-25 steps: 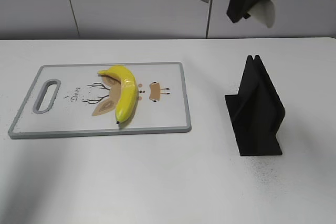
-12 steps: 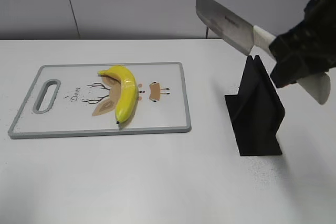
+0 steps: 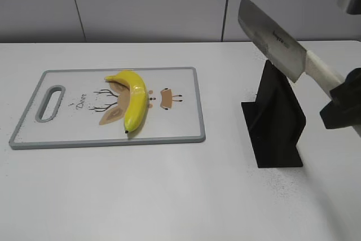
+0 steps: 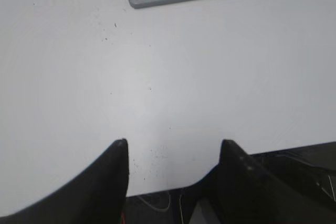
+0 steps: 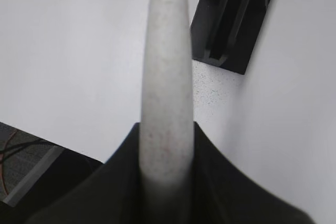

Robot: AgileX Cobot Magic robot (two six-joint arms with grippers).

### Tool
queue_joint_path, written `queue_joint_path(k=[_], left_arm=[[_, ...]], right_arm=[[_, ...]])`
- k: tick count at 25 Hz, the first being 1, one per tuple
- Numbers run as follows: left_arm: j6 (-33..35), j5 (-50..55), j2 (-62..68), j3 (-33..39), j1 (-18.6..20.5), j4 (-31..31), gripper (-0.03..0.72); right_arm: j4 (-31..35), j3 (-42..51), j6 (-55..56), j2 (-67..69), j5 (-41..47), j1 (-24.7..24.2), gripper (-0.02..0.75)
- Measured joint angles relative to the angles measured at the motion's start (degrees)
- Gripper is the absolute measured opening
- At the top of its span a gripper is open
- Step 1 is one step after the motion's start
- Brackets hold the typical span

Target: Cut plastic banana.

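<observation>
A yellow plastic banana (image 3: 132, 99) lies whole on a grey-rimmed cutting board (image 3: 192, 136) at the left of the table. My right gripper (image 3: 344, 108) is shut on the white handle (image 5: 165, 77) of a cleaver. The steel blade (image 3: 271, 38) points up and left, just above the slot of the black knife stand (image 3: 274, 119). My left gripper (image 4: 173, 148) is open and empty over bare table near the front edge. It does not show in the exterior view. A corner of the board (image 4: 137, 2) shows at the top of the left wrist view.
The black knife stand (image 5: 231, 19) stands right of the board, and right of the knife handle in the right wrist view. The board has a handle slot (image 3: 49, 103) at its left end. The table's front edge (image 4: 294, 148) is close under the left gripper.
The right gripper has come down and to the right with the cleaver, from the top of the view to the right of the knife stand. Banana and board have not moved.
</observation>
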Motion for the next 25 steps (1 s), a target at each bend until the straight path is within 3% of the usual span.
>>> queue_joint_path(k=[15,25], left_arm=[[0.0,-1.77,-27.13,3.44,0.0,0.0,0.535],[-0.12,-7.71,-28.59,5.2,0.0,1.49,0.535]], right_arm=[[-1.49,9.64,8.9,-11.6,-0.95,0.0,0.16],[-3.38,12.28,14.32,-9.43,-8.02,0.0,0.16]])
